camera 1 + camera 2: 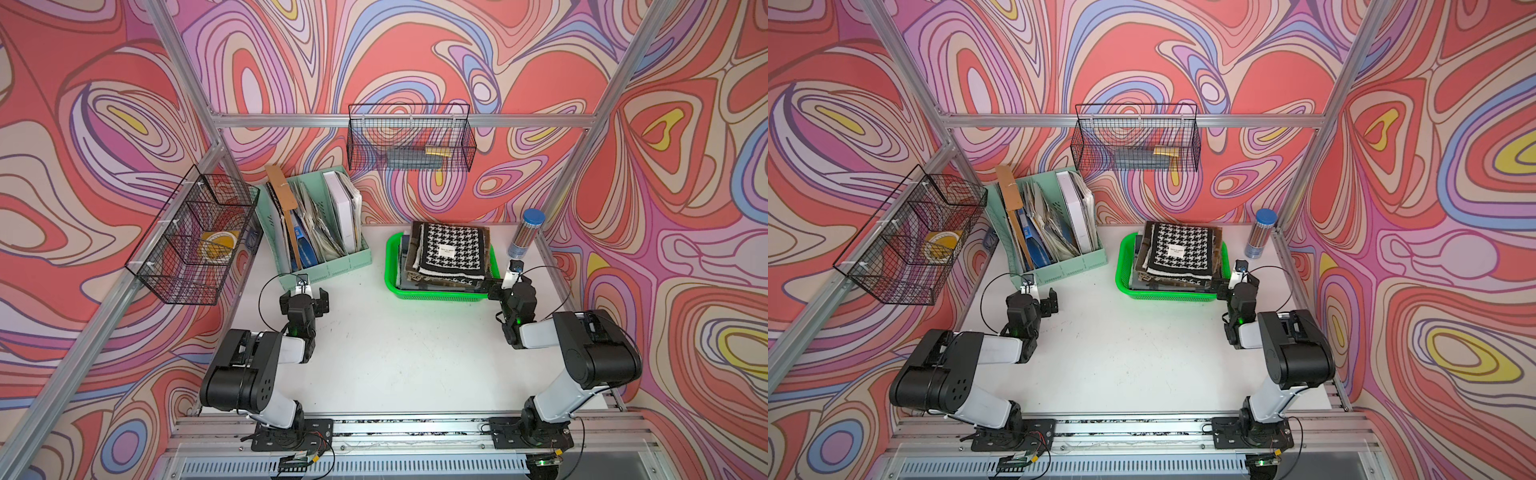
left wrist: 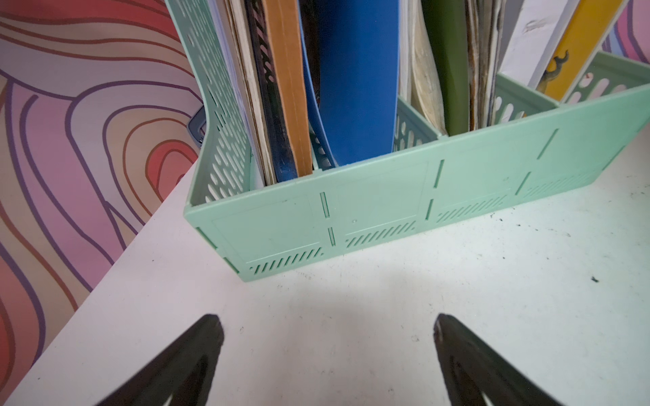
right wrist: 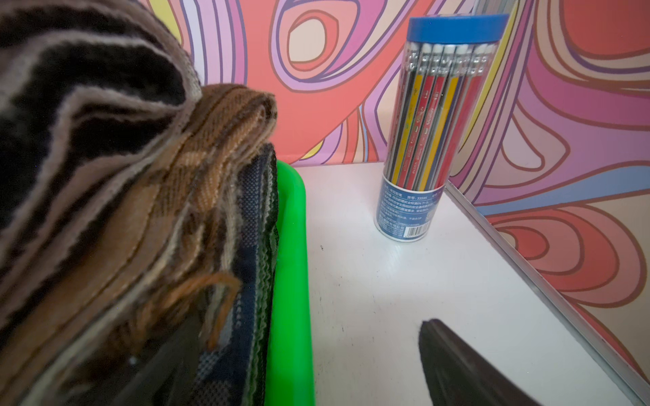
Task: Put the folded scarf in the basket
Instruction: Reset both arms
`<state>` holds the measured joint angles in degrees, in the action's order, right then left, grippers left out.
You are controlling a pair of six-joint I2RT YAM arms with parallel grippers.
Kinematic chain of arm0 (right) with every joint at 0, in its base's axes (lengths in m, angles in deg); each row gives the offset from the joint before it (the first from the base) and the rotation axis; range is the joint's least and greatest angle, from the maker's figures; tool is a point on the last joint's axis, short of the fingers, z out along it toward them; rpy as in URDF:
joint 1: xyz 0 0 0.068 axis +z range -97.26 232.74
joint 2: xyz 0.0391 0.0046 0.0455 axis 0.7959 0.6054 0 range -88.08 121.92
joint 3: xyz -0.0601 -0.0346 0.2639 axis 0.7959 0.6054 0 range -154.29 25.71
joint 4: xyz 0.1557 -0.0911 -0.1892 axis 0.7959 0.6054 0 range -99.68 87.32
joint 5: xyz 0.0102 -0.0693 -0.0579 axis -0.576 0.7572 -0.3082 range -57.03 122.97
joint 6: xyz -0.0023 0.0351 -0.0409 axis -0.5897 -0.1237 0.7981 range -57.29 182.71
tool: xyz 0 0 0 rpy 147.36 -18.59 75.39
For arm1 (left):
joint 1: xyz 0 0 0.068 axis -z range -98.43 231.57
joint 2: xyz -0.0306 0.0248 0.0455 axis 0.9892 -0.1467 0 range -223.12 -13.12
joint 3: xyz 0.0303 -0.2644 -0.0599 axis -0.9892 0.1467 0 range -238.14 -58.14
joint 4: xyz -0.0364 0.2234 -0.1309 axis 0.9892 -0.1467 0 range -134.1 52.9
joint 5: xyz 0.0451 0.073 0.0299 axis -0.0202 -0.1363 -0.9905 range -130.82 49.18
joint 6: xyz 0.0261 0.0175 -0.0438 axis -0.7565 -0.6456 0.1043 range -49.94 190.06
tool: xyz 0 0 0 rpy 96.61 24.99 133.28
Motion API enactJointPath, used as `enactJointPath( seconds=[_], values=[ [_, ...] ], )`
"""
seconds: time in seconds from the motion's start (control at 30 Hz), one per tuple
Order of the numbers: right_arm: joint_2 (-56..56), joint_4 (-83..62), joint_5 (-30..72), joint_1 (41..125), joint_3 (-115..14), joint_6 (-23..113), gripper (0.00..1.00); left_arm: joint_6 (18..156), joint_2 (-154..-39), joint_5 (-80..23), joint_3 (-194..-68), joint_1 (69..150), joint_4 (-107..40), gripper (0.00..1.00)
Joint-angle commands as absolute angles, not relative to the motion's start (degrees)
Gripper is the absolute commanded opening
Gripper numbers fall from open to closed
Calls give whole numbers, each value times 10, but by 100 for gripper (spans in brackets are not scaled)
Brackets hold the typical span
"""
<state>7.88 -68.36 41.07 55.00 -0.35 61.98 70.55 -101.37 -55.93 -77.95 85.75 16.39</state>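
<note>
Smooth glossy green plastic for the basket (image 1: pixel 432 294). Soft woven cloth, slightly fuzzy, for the folded scarf (image 1: pixel 465 245). Matt mint plastic for the file holder (image 2: pixel 369 211). Clear shiny plastic for the pencil tube (image 3: pixel 432 123). Matt white table (image 1: pixel 395 353), lightly scuffed. Thin black metal wire for the hanging baskets (image 1: pixel 187 270).

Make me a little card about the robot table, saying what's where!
basket: bright green, at the back of the white table
inside it: stack of folded scarves, black-and-white checked scarf on top
left gripper: jaws open, empty, facing the mint file holder
right gripper: jaws open, at the basket's near right corner
pencil tube: upright, beyond the right gripper
</note>
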Motion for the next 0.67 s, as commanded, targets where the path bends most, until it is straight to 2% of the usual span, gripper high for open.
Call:
enactJointPath(
  seconds=[0.0, 0.63],
  values=[
    [91, -658, 401, 549, -2, 624, 98, 711, -1017, -554, -786, 855, 166, 99],
    [90, -647, 386, 543, -7, 622, 98, 711, -1017, -554, -786, 855, 167, 99]
  ],
)
